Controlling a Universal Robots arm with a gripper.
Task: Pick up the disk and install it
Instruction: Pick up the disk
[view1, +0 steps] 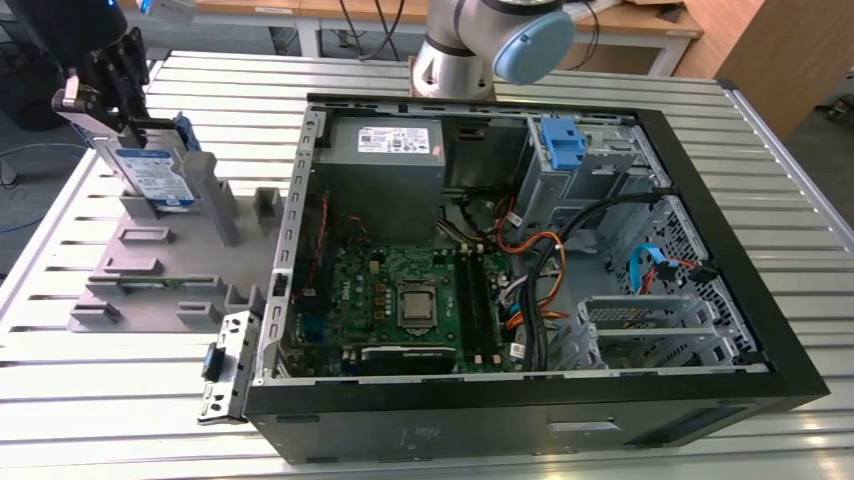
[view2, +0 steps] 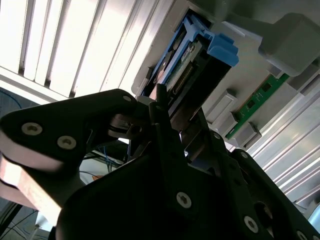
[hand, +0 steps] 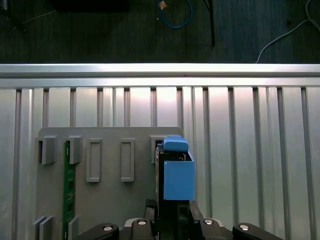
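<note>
Silver and framed in bright blue, the disk (view1: 152, 180) stands on edge at about ten o'clock in the exterior view, upright in a slot of a grey holder block (view1: 140, 290) that lies on the slatted metal table (view1: 107, 410). The black gripper (view1: 131, 132) comes down on it from twelve o'clock, and its fingers (view2: 161, 112) look pressed against the two flat faces of the drive's upper end, pinching it. In the first wrist view the disk's blue caddy (hand: 178, 180) shows edge-on between the gripper's jaws, with the lower end set in the holder. A green memory stick (hand: 68, 190) sits in another slot of the same block, well apart from the drive. At three o'clock of the holder, just beside it, lies the open black computer case (view1: 754, 330), with a grey power supply (view1: 387, 145) at its twelve o'clock side, a green motherboard (view1: 400, 295) below that, and a bare blue bracket (view1: 563, 145) in the drive bay toward one o'clock.
</note>
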